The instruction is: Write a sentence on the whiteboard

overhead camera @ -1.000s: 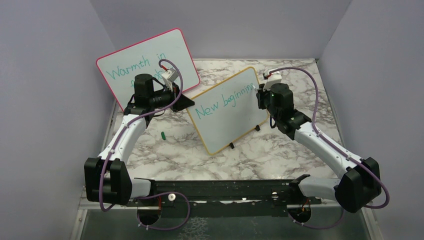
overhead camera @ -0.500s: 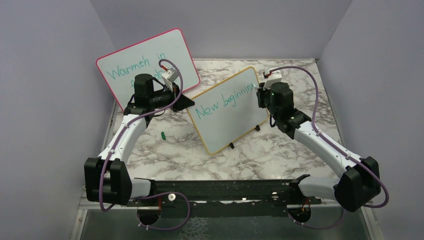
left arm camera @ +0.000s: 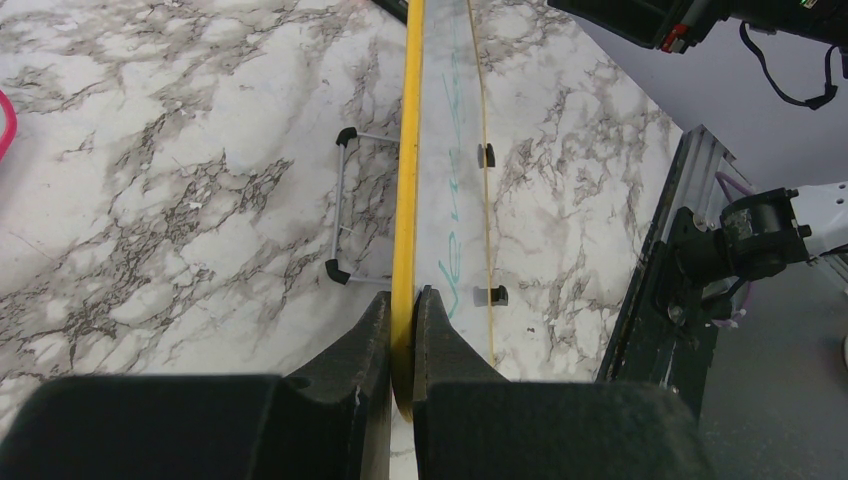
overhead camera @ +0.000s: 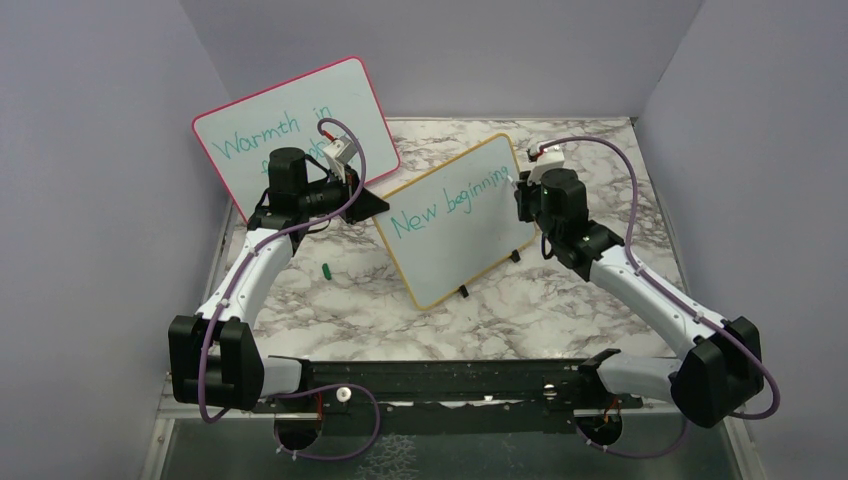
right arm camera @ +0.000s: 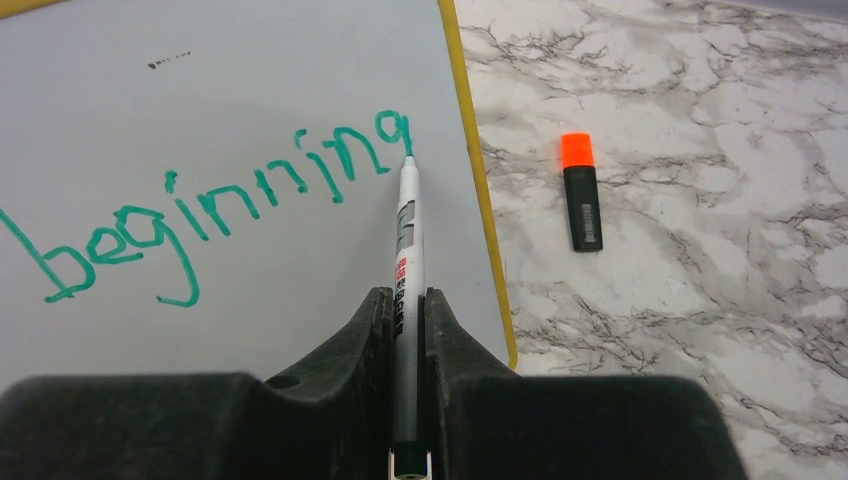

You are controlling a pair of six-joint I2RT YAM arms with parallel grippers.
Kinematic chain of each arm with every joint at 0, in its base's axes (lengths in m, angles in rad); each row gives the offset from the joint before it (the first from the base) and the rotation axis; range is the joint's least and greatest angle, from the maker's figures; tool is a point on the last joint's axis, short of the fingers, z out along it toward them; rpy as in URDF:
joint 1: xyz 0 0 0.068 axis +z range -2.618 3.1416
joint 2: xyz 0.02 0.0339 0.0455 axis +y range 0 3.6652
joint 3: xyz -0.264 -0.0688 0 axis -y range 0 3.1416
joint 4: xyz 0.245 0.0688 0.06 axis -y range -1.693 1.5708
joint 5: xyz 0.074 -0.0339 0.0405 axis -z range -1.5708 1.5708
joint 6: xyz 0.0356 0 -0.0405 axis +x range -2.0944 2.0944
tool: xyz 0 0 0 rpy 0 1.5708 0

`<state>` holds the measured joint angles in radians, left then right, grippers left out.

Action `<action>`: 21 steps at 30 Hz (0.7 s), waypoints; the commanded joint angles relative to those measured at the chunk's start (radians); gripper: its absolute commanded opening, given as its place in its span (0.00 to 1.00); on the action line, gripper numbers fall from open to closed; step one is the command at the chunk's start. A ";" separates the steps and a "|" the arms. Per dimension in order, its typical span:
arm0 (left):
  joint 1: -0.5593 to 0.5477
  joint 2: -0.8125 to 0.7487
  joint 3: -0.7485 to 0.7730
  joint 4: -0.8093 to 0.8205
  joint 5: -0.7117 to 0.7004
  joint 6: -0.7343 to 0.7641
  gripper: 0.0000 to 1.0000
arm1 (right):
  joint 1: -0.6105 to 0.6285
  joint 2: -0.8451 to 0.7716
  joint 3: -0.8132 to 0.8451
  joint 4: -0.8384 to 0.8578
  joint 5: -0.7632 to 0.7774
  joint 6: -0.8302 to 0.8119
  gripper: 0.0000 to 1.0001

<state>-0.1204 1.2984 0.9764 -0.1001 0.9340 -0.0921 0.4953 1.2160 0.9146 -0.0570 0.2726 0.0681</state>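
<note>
— Yellow-orange frame: confirm the position of the whiteboard (overhead camera: 455, 222), operator.
— It stands tilted back at the centre of the marble-patterned table (overhead camera: 350, 310), on small black feet, with a wire stand (left arm camera: 340, 215) behind it. A larger pink-framed whiteboard (overhead camera: 290, 115) stands behind it, to the left.
— State of the left gripper?
— The left gripper (left arm camera: 404, 300) is pressed together on the whiteboard's left edge. One finger bears on each face of the frame.
— And the right gripper?
— The right gripper (right arm camera: 406, 300) pinches a white marker (right arm camera: 407, 215) by its barrel, and the marker points away from the wrist. The teal tip touches the board surface at the tail of the last letter, just beside the right side of the frame.
— Status of the sentence?
— The sentence (right arm camera: 215, 210) reads "New beginning" in teal. It forms one slanted line that rises toward the right gripper.
— Other items, operator?
— A black highlighter (right arm camera: 581, 195) with an orange cap lies flat on the table to the right of the board, apart from it. A small green item (overhead camera: 326, 270) lies on the table near the left arm. It is possibly a marker cap, but it is too small in the top view to confirm.
</note>
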 commanded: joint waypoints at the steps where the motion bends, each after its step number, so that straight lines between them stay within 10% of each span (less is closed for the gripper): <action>1: -0.004 0.028 -0.005 -0.056 -0.096 0.084 0.00 | -0.003 -0.019 -0.026 -0.056 -0.014 0.022 0.00; 21: -0.005 0.027 -0.005 -0.056 -0.096 0.084 0.00 | -0.003 -0.064 -0.025 -0.073 -0.127 0.036 0.00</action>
<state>-0.1204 1.2984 0.9764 -0.1001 0.9340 -0.0921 0.4953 1.1763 0.8829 -0.1223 0.2104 0.0887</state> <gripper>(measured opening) 0.086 0.168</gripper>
